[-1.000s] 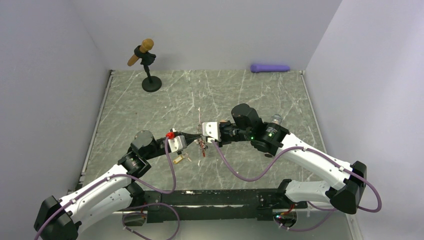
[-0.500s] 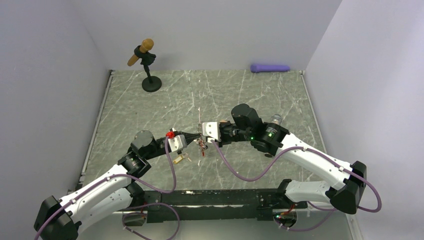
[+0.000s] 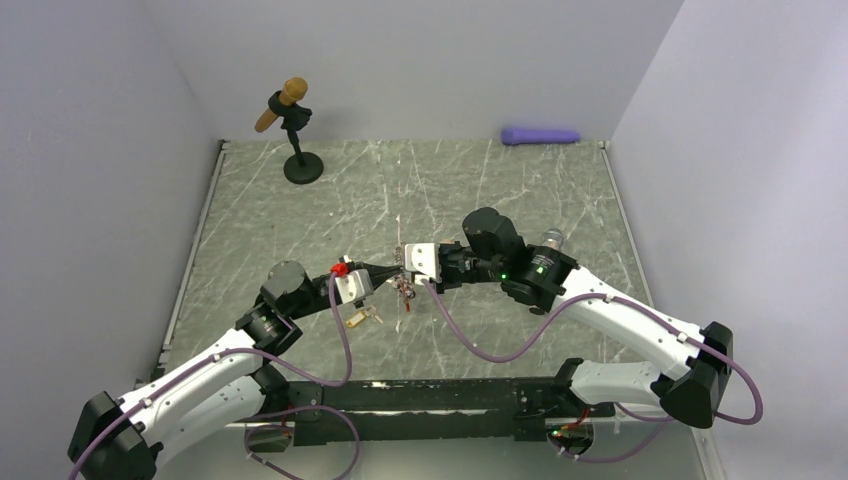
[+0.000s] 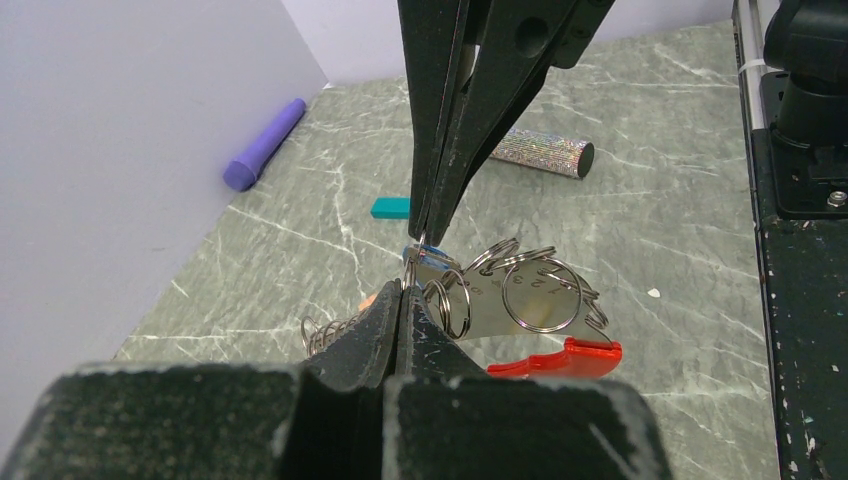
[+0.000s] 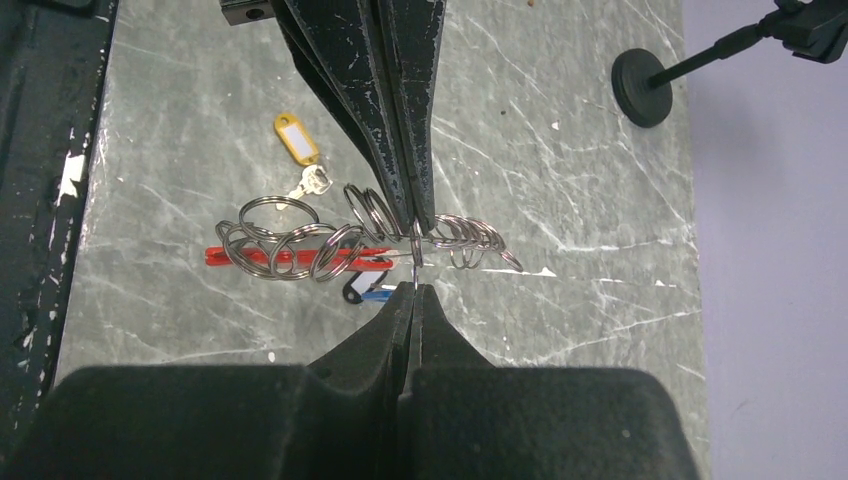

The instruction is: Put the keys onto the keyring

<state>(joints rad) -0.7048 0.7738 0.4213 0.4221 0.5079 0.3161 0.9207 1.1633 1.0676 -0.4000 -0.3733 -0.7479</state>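
The keyring (image 4: 545, 300), a bunch of silver rings on a metal plate with a red clip (image 4: 560, 358), hangs in the air between both grippers above the table's middle (image 3: 404, 288). My left gripper (image 4: 403, 292) is shut on a thin ring beside the plate. My right gripper (image 5: 413, 289) comes from the opposite side and is shut on a thin ring of the same bunch (image 5: 300, 250). A blue tag (image 4: 415, 250) shows right at the pinch. Blue and black tags (image 5: 366, 290) lie under the rings. A key with a yellow tag (image 5: 297, 140) lies on the table (image 3: 362, 318).
A teal block (image 4: 390, 207) and a glittery cylinder (image 4: 540, 153) lie on the marble table beyond the grippers. At the back wall are a purple cylinder (image 3: 540, 135) and a microphone on a black stand (image 3: 298, 150). A black rail (image 3: 430, 400) runs along the near edge.
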